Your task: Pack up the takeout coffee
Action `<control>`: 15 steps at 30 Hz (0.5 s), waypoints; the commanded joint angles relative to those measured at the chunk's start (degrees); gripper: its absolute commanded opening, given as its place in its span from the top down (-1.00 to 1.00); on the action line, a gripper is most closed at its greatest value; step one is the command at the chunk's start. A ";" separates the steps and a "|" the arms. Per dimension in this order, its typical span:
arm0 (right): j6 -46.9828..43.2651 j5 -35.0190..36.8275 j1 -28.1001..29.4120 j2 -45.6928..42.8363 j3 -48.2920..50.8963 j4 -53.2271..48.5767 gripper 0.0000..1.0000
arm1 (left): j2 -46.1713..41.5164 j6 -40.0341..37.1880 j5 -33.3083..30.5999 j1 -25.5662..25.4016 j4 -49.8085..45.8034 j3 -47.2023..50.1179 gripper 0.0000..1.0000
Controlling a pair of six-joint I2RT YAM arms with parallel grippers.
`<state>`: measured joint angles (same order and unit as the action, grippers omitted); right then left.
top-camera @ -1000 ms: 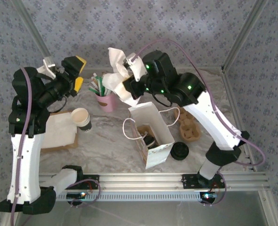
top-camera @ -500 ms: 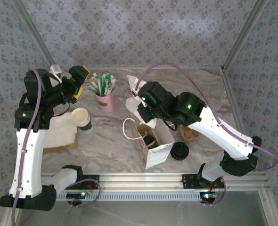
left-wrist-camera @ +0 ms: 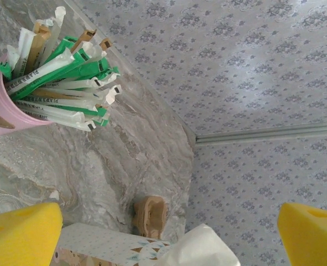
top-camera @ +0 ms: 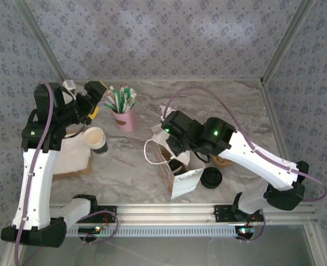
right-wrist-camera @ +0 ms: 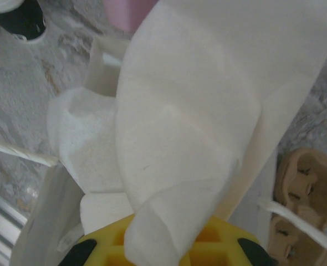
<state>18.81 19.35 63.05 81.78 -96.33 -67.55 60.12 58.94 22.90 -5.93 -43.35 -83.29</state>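
Bases of both arms sit on the aluminium rail (top-camera: 169, 210) at the near table edge. Just beyond the rail stands the white paper bag (top-camera: 187, 178), upright with its mouth open. The takeout coffee (top-camera: 177, 165) is inside the bag. Its black lid is visible through the mouth, while the cup body is hidden by the bag wall.

Right of the bag, the stack of black lids (top-camera: 211, 177) rests on the marble tabletop (top-camera: 124, 166), close to the bag; contact cannot be confirmed. The cardboard cup carrier (top-camera: 223, 160) lies just behind the lids, partly under the right arm.

The right gripper (top-camera: 173, 147) points down into the bag mouth, jaws closed on a white napkin (right-wrist-camera: 191, 111). In the right wrist view the napkin fans out from between the yellow pads (right-wrist-camera: 111, 235) over the bag opening.

Left of the bag and well apart from it, a lidless paper cup (top-camera: 95, 138) stands beside white napkins on a brown base. Farther back is the pink cup (top-camera: 124, 119) of wrapped stirrers. The left gripper (top-camera: 95, 100) is raised above the table, left of the pink cup, jaws fully apart with nothing between them.
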 commanded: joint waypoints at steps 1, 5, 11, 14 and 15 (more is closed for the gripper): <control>2.51 -2.27 0.41 -0.37 1.97 -0.82 1.00 | -0.09 -1.28 0.66 0.48 1.20 0.22 -0.99; 2.74 -4.74 0.39 -0.13 3.75 -0.64 1.00 | -0.02 -1.37 0.70 0.48 1.21 0.53 -0.99; 4.31 -6.95 0.49 0.08 5.55 -1.11 1.00 | 0.26 -1.36 0.75 0.44 1.49 1.02 -0.99; 4.29 -7.46 1.09 -0.49 6.22 -1.97 1.00 | 0.35 -1.45 0.75 0.47 1.52 1.19 -0.99; 4.19 -7.66 1.11 -0.66 6.49 -2.23 1.00 | 0.35 -1.37 0.77 0.48 1.52 1.20 -0.99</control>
<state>21.69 13.21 63.57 81.78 -90.54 -67.70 60.45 58.92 22.90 -5.87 -43.31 -81.95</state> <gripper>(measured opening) 0.085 0.994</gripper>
